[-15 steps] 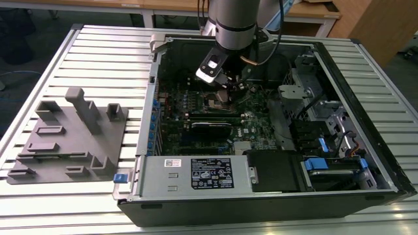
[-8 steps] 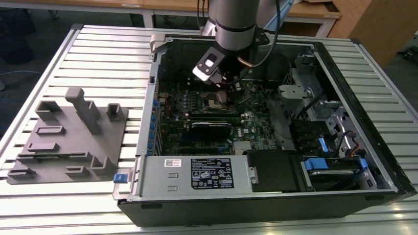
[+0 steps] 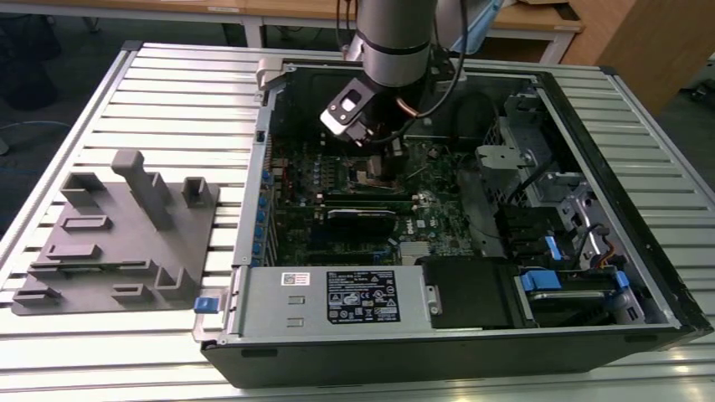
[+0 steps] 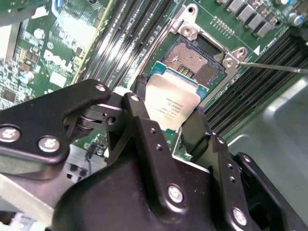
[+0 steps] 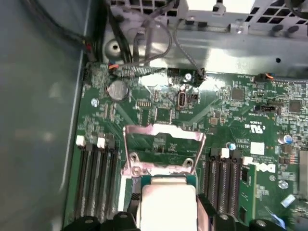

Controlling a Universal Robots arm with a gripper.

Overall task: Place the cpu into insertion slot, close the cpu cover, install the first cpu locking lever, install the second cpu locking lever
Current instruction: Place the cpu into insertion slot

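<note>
The arm (image 3: 391, 33) drops in from the upper middle of the exterior view, into the open computer case (image 3: 659, 276) on the slatted table (image 3: 167, 84). The gripper (image 3: 374, 138) hangs low over the green motherboard (image 3: 335, 176), and from this angle the wrist housing covers the fingertips. In the second wrist view the picture is clearer: the black fingers (image 4: 139, 115) are clamped on opposite edges of the cpu (image 4: 171, 103), silvery top up. It sits tilted just over the near edge of the open socket (image 4: 192, 57), whose contact field is bare. Whether the chip's far edge touches the socket frame, I cannot tell. A thin metal lever (image 4: 269, 66) runs from a socket corner out past the frame edge, and which of the two levers it is cannot be made out. In the first wrist view the cpu cover (image 5: 163, 132) stands swung open beyond the chip, board components visible through its window, and the chip itself is overexposed and cut off by the frame edge. At the exterior view's left sits a grey fixture block (image 3: 123, 243), well apart from the case. The white-labelled power supply box (image 3: 324, 297) fills the lower middle, inside the case.
</note>
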